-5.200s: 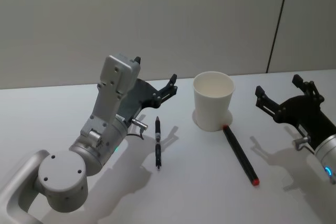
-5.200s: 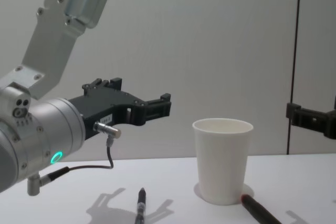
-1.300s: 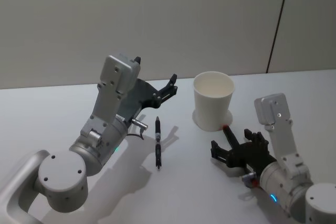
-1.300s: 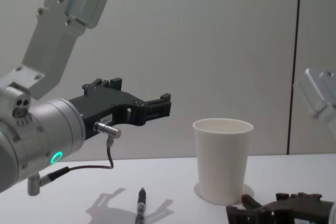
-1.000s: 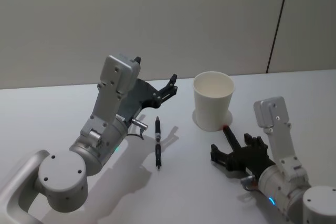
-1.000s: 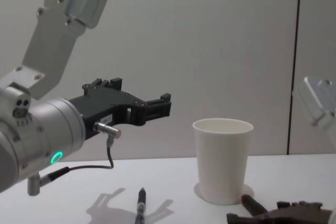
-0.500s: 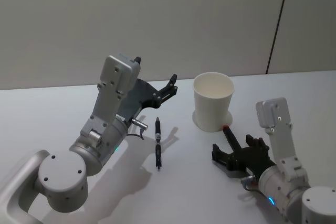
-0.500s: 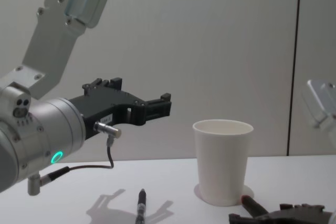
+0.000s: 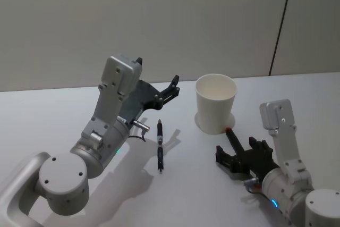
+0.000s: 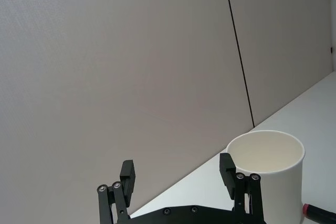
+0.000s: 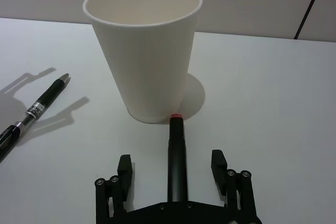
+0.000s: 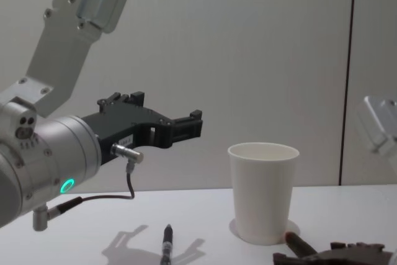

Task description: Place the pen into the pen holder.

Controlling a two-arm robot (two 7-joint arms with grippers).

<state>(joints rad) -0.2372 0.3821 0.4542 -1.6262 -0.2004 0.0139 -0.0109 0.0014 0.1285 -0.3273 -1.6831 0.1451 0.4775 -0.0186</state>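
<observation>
The pen holder, a white paper cup (image 9: 215,102) (image 11: 142,51) (image 12: 263,190) (image 10: 268,171), stands upright on the white table. A black pen with a red end (image 9: 230,134) (image 11: 176,140) (image 12: 296,243) lies on the table, its red end almost at the cup's base. My right gripper (image 9: 236,148) (image 11: 171,162) (image 12: 329,252) sits low over this pen, open, one finger on each side of the barrel. A second black pen (image 9: 160,144) (image 11: 37,109) (image 12: 166,243) lies left of the cup. My left gripper (image 9: 158,75) (image 10: 177,174) (image 12: 170,113) hangs open above the table, left of the cup.
The white table (image 9: 53,110) ends at a grey wall close behind the cup. The left arm's large silver body (image 9: 101,142) stands left of the second pen.
My right gripper has come in from the right side and down over the red-ended pen; in the last second it only settled slightly. The left arm, cup and pens have not moved.
</observation>
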